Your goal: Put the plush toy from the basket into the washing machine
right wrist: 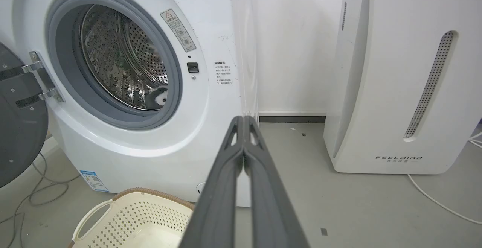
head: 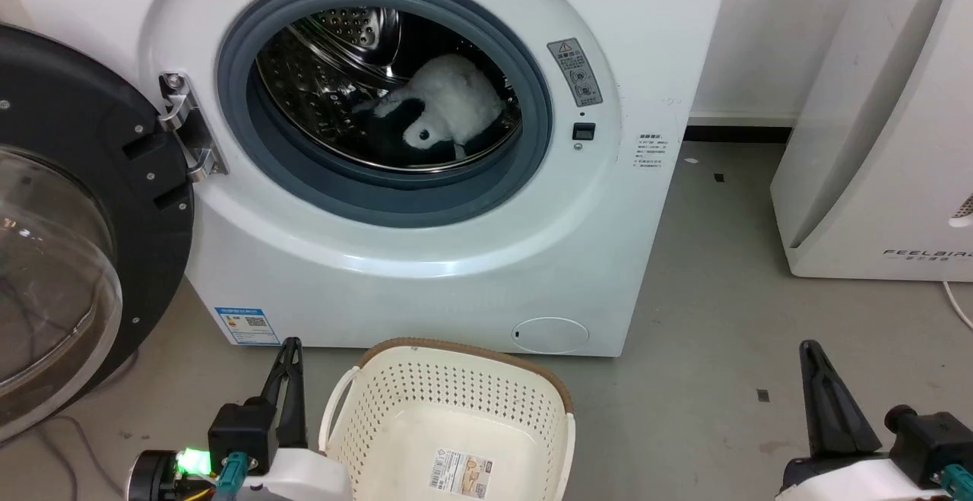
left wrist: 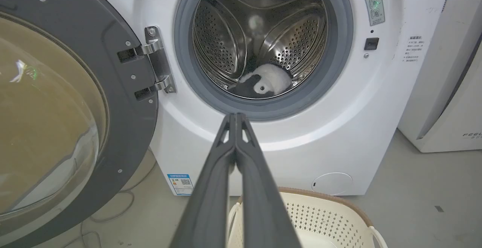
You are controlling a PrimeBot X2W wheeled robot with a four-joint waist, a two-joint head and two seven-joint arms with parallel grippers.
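The plush toy (head: 448,106) lies inside the steel drum of the washing machine (head: 426,273), white body up, black parts below; it also shows low in the drum as plush toy (left wrist: 265,84) and partly as plush toy (right wrist: 160,96). The cream basket (head: 448,417) stands on the floor before the washer with nothing in it but its bottom label. My left gripper (head: 289,345) is shut, just left of the basket; its tips meet at left gripper (left wrist: 235,115). My right gripper (head: 809,347) is shut over bare floor at the right, tips closed at right gripper (right wrist: 244,118).
The black-rimmed glass door (head: 68,227) hangs wide open at the left. A white slanted appliance marked FEELBIRD (head: 882,128) stands to the right with a white cable (right wrist: 437,199) on the floor. Grey cables (right wrist: 34,195) lie under the door. Grey floor spreads between washer and appliance.
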